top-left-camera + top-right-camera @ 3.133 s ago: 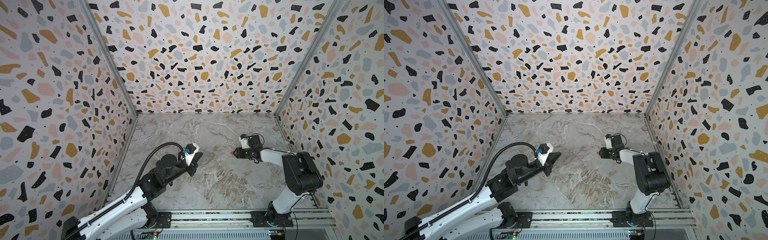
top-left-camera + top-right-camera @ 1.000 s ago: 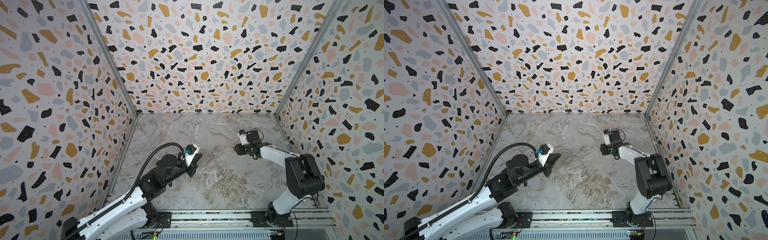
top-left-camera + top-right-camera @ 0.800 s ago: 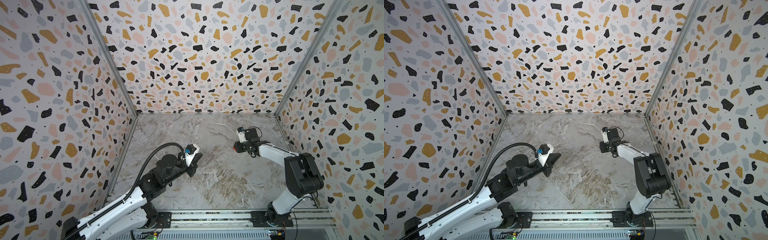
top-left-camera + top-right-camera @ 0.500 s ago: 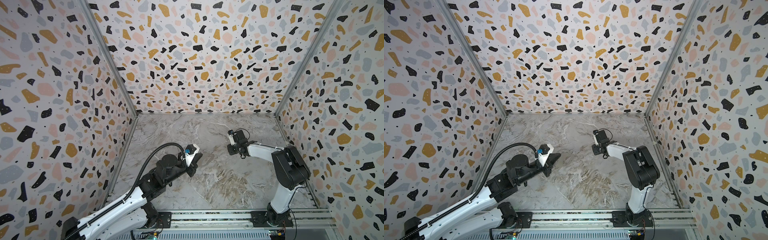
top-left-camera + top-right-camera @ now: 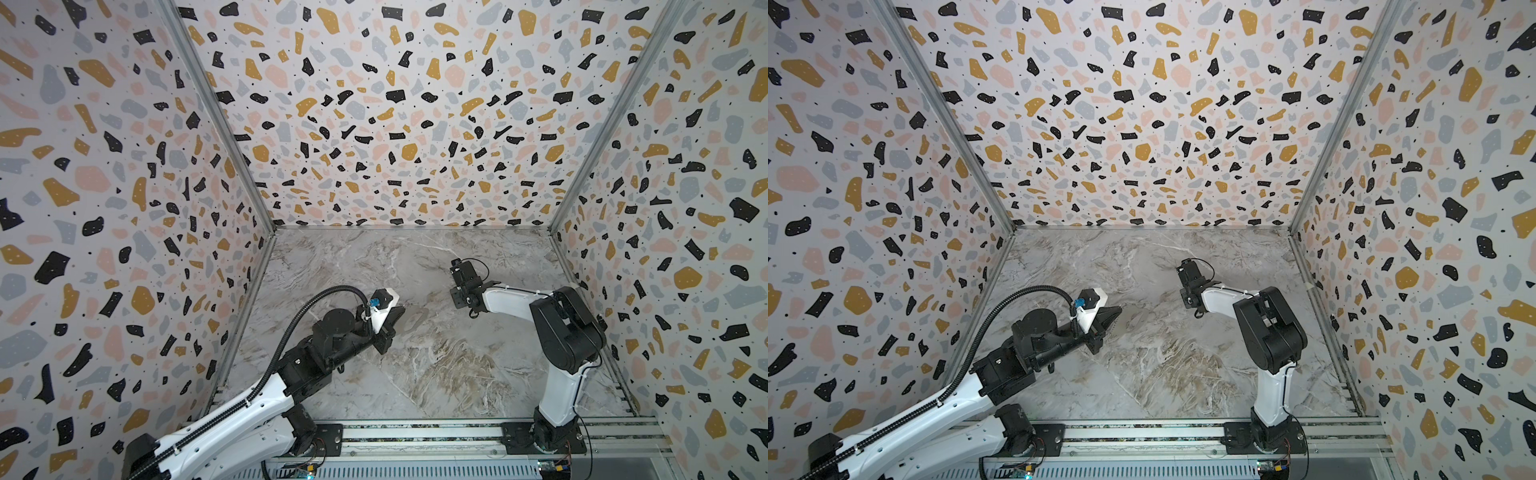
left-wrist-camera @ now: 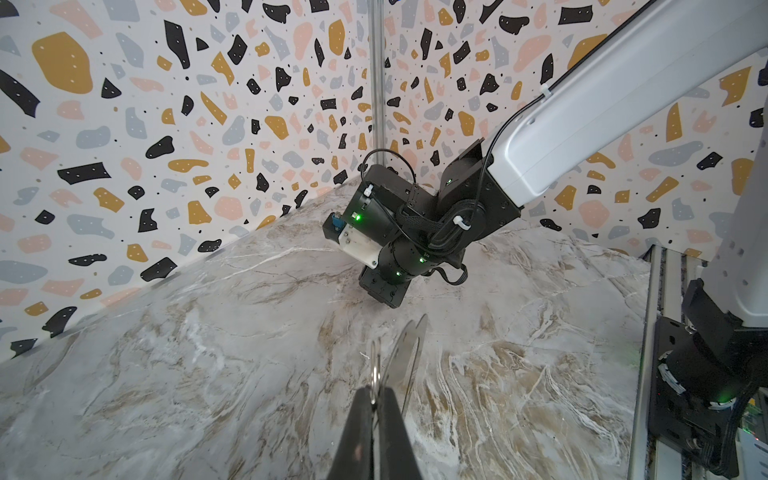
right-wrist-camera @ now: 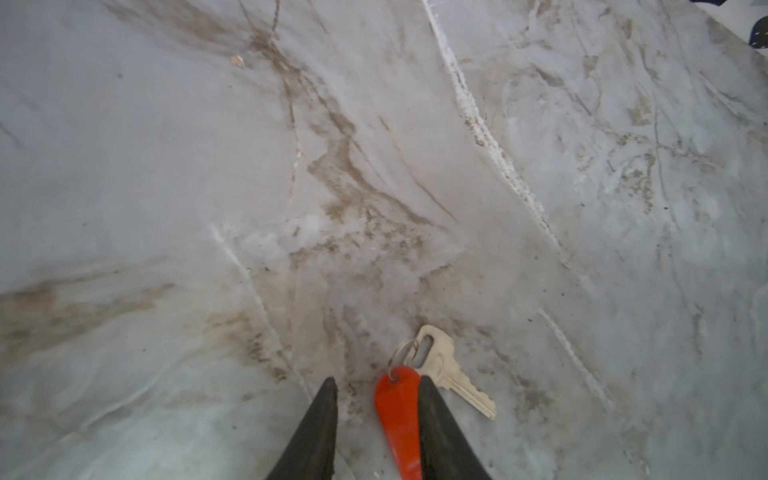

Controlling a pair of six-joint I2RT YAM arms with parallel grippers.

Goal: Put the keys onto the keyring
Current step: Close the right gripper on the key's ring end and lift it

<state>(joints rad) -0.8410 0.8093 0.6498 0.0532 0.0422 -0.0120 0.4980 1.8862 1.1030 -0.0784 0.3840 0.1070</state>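
The right tool is straddling a red tag low over the marbled worktop.
Its two dark fingers are standing apart, and the tag is sitting between them, touching one finger and leaving a bare gap of worktop before the other. A small split ring is linking the tag's end to the head of a silvery key, which is lying flat just beside that same finger, its toothed blade pointing back alongside it.

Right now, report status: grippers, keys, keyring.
Left gripper shut on keyring. Right gripper open, astride red tag of one key on table. Second key unseen. Nothing seen in the way.
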